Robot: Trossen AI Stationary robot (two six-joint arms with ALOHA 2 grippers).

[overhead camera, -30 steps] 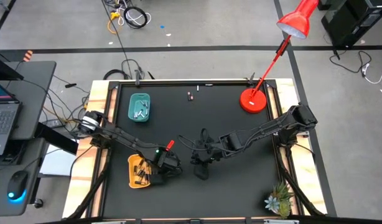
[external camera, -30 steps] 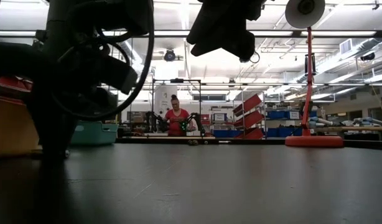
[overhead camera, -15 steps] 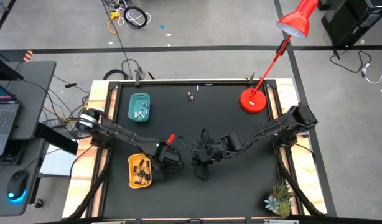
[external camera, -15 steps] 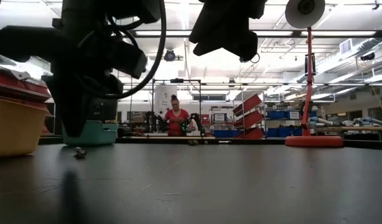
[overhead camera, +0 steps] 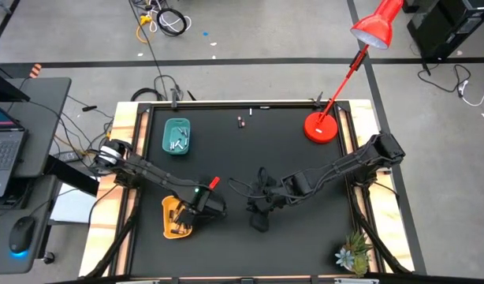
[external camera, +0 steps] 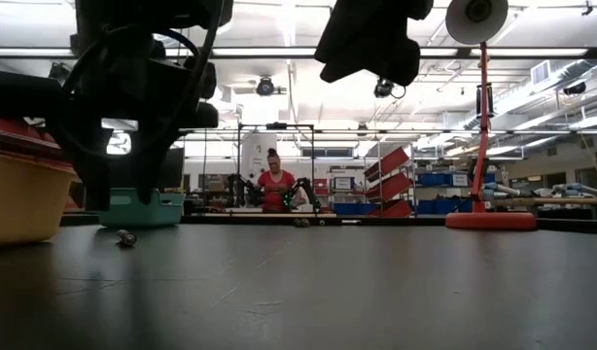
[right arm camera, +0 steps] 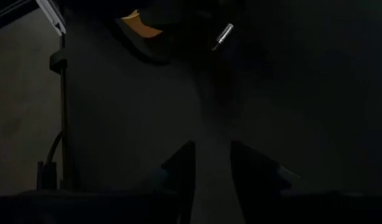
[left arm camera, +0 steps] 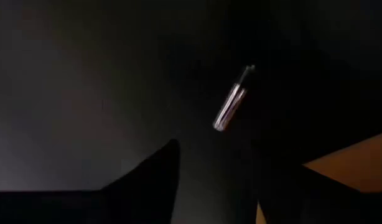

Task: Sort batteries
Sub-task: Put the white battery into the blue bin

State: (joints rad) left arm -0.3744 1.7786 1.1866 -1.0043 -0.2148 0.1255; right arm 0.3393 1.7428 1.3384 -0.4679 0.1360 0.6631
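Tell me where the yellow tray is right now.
In the high view, the yellow tray sits near the table's front-left edge, in line with the teal tray farther back, with the left gripper right beside it.

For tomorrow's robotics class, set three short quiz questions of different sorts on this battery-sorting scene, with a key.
1. True or false: the red lamp stands on the table.
2. Which tray is nearest the left gripper? A teal tray; B yellow tray.
3. Fill in: the loose battery before the left gripper lies on the ____.

Key: 1 true; 2 B; 3 table.
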